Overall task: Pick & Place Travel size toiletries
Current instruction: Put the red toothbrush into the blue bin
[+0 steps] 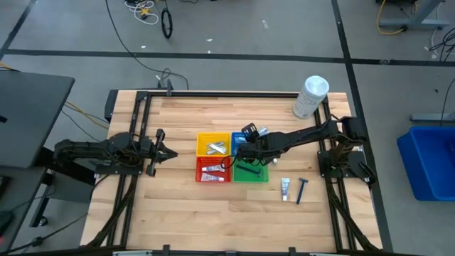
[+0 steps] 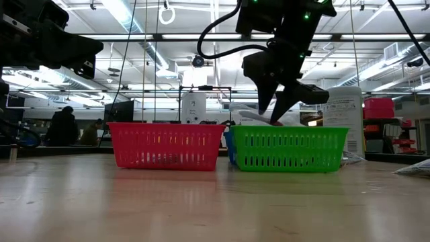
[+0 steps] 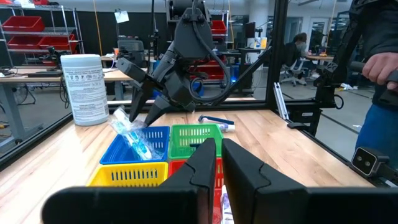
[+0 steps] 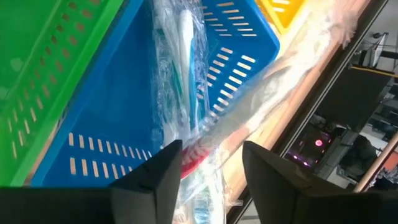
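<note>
Four small baskets with slotted walls stand together: the yellow basket, the blue basket, the red basket and the green basket. The counter is pale wood with stripes. Beside the green basket lie a white tube and a dark blue razor. Both tools are black.

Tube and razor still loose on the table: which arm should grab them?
Right. The white tube and blue razor lie right of the green basket, on that arm's side. The right gripper hangs open over the baskets; the left gripper waits shut, farther off.
</note>
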`<state>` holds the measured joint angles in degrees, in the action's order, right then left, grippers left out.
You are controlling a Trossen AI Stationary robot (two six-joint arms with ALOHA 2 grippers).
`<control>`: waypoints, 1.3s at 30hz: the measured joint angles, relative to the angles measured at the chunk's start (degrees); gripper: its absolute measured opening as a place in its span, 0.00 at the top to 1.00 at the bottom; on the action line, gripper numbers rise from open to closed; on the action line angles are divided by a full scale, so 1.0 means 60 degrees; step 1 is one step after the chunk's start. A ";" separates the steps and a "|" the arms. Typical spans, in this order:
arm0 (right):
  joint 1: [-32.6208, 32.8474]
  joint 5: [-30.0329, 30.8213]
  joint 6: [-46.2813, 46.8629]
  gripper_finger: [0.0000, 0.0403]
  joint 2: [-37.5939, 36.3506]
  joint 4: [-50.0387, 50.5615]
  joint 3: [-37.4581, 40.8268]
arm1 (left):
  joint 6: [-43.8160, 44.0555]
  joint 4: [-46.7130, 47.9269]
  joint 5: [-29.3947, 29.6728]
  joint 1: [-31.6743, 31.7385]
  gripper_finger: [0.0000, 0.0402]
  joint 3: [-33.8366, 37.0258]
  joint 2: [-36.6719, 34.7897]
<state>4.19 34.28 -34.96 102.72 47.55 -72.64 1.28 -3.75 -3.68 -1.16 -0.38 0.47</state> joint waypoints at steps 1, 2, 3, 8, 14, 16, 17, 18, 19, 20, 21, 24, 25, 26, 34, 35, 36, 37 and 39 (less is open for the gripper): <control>0.0000 0.0003 0.0000 0.56 0.0000 -0.0004 0.0000 | 0.0000 -0.0002 0.0000 0.0002 0.92 0.0001 0.0000; 0.0000 0.0004 0.0000 0.55 0.0000 -0.0003 0.0000 | 0.0003 0.0001 -0.0003 -0.0002 0.92 0.0003 0.0000; 0.0000 0.0004 0.0000 0.54 0.0000 -0.0004 0.0000 | 0.0003 -0.0003 0.0000 0.0001 0.92 0.0000 0.0002; 0.0000 0.0006 0.0000 0.50 0.0000 -0.0038 0.0000 | 0.0003 0.0000 0.0000 0.0002 0.92 0.0001 0.0001; 0.0000 0.0004 -0.0001 0.48 0.0000 -0.0046 0.0000 | 0.0001 -0.0002 -0.0002 0.0000 0.92 0.0000 0.0002; -0.0001 -0.0056 0.0001 0.49 -0.0004 -0.0047 0.0000 | 0.0003 -0.0002 0.0000 0.0002 0.92 0.0003 0.0004; -0.0005 -0.0112 0.0031 0.49 -0.0004 -0.0051 0.0000 | 0.0003 -0.0003 -0.0004 -0.0002 0.92 0.0000 0.0004; -0.0017 -0.0218 0.0118 0.50 -0.0004 -0.0051 0.0000 | -0.0001 -0.0001 0.0000 0.0002 0.92 0.0000 0.0000; -0.0032 -0.0324 0.0254 0.52 -0.0004 -0.0051 0.0000 | -0.0001 0.0000 0.0000 0.0002 0.92 0.0003 0.0000; -0.0059 -0.0456 0.0387 0.53 -0.0004 -0.0051 0.0000 | -0.0001 0.0001 0.0000 0.0001 0.92 0.0000 0.0000; -0.0080 -0.0634 0.0547 0.55 -0.0004 -0.0049 0.0000 | 0.0003 -0.0002 0.0000 0.0002 0.92 0.0003 0.0002; -0.0187 -0.0985 0.0790 0.61 -0.0004 -0.0051 0.0000 | -0.0001 -0.0003 0.0000 -0.0001 0.92 0.0001 0.0001; -0.0228 -0.0990 0.0870 0.63 -0.0004 -0.0049 0.0000 | -0.0001 -0.0002 -0.0003 -0.0001 0.92 0.0000 0.0001; -0.0277 -0.0995 0.0931 0.65 -0.0004 -0.0047 0.0000 | 0.0003 0.0001 0.0000 -0.0002 0.92 0.0004 0.0004; -0.0512 -0.1359 0.1208 0.80 -0.0004 -0.0009 0.0000 | 0.0000 0.0001 0.0000 0.0002 0.92 0.0000 0.0004; -0.0525 -0.1505 0.1225 0.82 -0.0004 0.0007 0.0000 | 0.0002 0.0000 0.0000 -0.0002 0.92 0.0000 0.0004; -0.0532 -0.1577 0.1270 0.84 -0.0004 0.0007 0.0000 | -0.0001 -0.0003 -0.0003 -0.0002 0.92 0.0002 0.0002; -0.0532 -0.1578 0.1290 0.86 -0.0004 0.0010 0.0000 | 0.0000 -0.0001 0.0000 0.0002 0.92 0.0000 0.0002; -0.0532 -0.1576 0.1280 0.89 -0.0004 0.0027 0.0000 | -0.0001 -0.0003 0.0000 0.0002 0.92 0.0000 0.0000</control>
<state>0.99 24.82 -27.28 102.69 47.71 -72.64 1.28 -3.77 -3.68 -1.15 -0.38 0.47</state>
